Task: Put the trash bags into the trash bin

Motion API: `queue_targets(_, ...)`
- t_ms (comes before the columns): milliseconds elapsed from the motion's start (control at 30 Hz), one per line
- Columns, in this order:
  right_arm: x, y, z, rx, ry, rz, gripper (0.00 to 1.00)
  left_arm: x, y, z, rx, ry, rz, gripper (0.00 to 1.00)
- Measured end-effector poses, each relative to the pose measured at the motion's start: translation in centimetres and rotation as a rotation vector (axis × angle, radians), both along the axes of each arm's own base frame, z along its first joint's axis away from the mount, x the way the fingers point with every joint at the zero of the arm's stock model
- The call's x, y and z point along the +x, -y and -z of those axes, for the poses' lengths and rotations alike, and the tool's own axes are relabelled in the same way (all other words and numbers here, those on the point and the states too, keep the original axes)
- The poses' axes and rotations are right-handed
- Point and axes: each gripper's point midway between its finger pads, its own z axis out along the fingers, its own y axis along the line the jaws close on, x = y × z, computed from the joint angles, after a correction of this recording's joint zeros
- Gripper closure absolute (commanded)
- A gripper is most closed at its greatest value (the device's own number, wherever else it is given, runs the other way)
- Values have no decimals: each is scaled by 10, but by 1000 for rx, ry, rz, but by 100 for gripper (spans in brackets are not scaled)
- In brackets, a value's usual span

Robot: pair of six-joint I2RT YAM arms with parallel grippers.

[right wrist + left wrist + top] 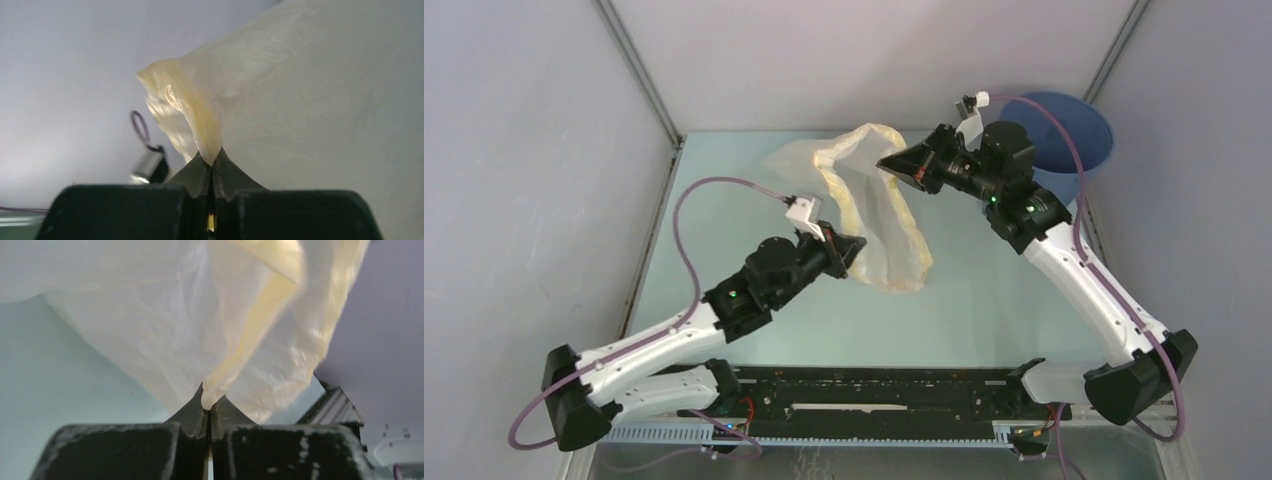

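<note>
The trash bag (879, 215), thin, whitish and crinkly with a yellow rim, hangs between both arms above the middle of the table. My left gripper (856, 248) is shut on its lower left edge; the left wrist view shows the yellow rim (235, 365) pinched between the fingertips (190, 412). My right gripper (887, 163) is shut on the bag's upper right rim (202, 120), higher up. The blue trash bin (1069, 135) stands at the back right corner, behind the right arm and partly hidden by it.
Grey walls with metal frame posts close the table on the left, back and right. A black rail (874, 395) runs along the near edge between the arm bases. Purple cables loop off both arms.
</note>
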Motion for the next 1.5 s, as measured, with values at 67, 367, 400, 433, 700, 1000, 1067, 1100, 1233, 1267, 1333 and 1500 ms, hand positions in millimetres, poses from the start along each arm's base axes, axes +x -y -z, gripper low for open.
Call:
queue_targets(67,-9,7,3,-60,40,-2,91,6,-19,-21,17,4,-81,100)
queue_targets(367,-59,21,0,-217,231,-135,86,21,-146,-134,-54,117,-485,100)
queue_targets(400,-61,15,2,-222,237,-167,86,19,-154,-146,-55,137,-503,100)
queue_targets(433,-61,7,3,-226,241,-199,86,17,-158,-156,-56,153,-513,100)
queue_targets(700,-50,-73,-9,-103,249,-450,84,4,-184,-230,49,271,-533,100)
queue_targets(1000,-53,-88,25,-60,123,-498,68,14,-172,-226,226,248,-490,100)
queue_targets(1067,-56,-76,46,-98,57,-473,55,23,-157,-207,279,200,-452,100)
queue_targets(1100,-53,-69,54,-123,28,-450,49,29,-147,-194,308,171,-430,100)
queue_targets(1233,-37,-30,80,-243,-49,-330,35,50,-108,-135,426,29,-341,100)
queue_targets(1267,-35,-18,87,-286,-63,-299,33,54,-100,-120,456,-6,-323,100)
queue_targets(1333,-36,3,100,-369,-88,-248,28,60,-84,-81,530,-103,-275,100)
queue_targets(1500,-60,51,112,-544,-100,-174,23,58,-66,-22,629,-259,-190,100)
